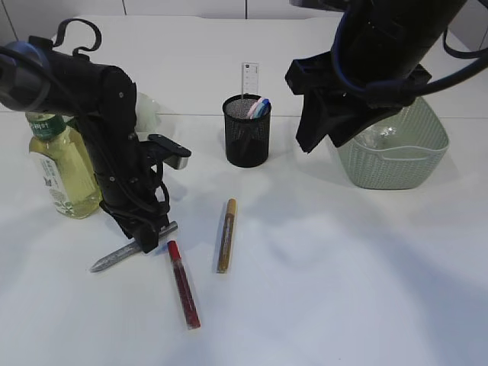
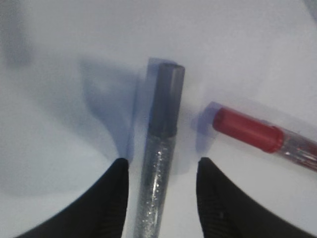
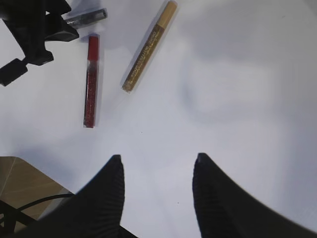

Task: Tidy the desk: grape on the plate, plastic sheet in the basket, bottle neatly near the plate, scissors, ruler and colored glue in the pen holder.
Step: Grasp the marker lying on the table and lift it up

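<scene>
Two black fingers [image 2: 113, 198] of the left gripper [image 2: 161, 196] stand apart on either side of the silver glue tube [image 2: 161, 163], which lies flat on the white table [image 1: 343, 267] between them; no contact with either finger shows. Just beside it lies the red glue tube [image 1: 183, 284], and a little further right the gold glue tube [image 1: 226, 235]. Behind the left arm stands the bottle [image 1: 65, 171] of yellowish drink. The black mesh pen holder [image 1: 246, 131] at the middle already has a ruler [image 1: 249, 78] upright inside. The right gripper [image 3: 156, 191] hangs open and empty over bare table, beside the green basket [image 1: 396, 152].
</scene>
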`<action>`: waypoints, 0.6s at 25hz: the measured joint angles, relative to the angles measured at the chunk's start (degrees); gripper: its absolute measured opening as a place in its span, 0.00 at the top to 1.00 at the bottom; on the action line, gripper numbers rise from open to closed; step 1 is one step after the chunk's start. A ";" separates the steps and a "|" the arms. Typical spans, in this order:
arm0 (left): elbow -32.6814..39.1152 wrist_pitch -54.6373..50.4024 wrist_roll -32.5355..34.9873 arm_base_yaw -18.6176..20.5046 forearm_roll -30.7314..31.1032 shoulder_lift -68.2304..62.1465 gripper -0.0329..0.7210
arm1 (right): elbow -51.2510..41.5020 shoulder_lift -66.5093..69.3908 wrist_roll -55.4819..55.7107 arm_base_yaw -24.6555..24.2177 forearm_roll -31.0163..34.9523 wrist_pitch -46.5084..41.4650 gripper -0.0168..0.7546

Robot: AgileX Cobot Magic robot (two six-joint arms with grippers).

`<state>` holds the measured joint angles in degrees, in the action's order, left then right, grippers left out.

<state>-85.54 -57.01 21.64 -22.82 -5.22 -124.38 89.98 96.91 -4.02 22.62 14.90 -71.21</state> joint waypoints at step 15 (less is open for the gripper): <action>-0.07 0.22 -0.22 0.00 0.13 -1.16 0.54 | 0.00 0.00 0.00 0.00 0.00 0.00 0.51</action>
<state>-85.61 -56.78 21.42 -22.82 -5.09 -125.54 89.98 96.91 -4.02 22.62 14.90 -71.21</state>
